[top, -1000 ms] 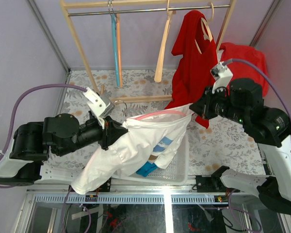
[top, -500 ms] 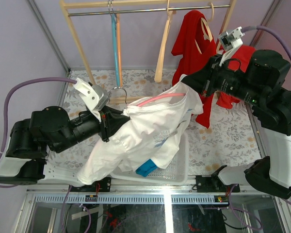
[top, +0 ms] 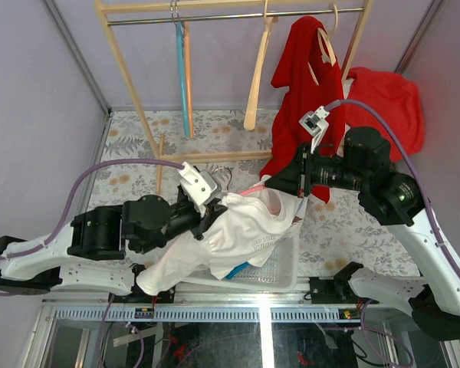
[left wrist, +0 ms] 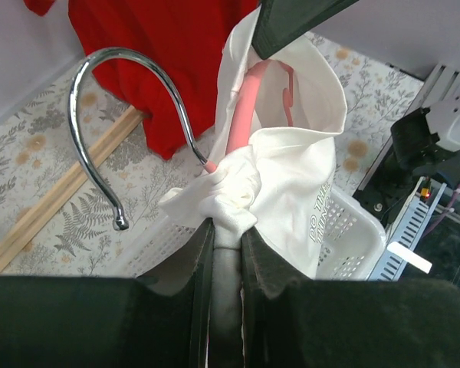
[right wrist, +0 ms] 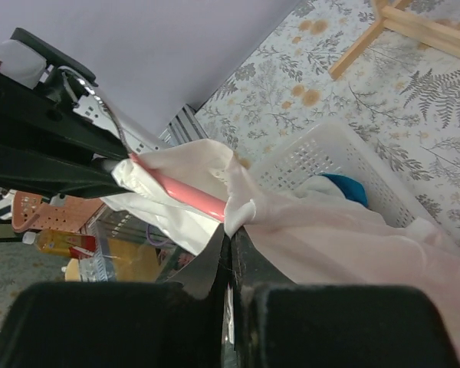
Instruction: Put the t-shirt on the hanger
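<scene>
T-shirt [top: 238,234] hung over the basket [top: 289,264], stretched along the hanger [top: 251,188] between both grippers. The left gripper [left wrist: 226,228] pinched its bunched cloth by the hook [left wrist: 78,123]; the right gripper [right wrist: 230,236] pinched its far edge.

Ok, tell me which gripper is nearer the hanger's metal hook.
Left. The left gripper pinches bunched t-shirt right at the base of the metal hook; the right gripper clamps the t-shirt farther along the pink hanger arm.
</scene>
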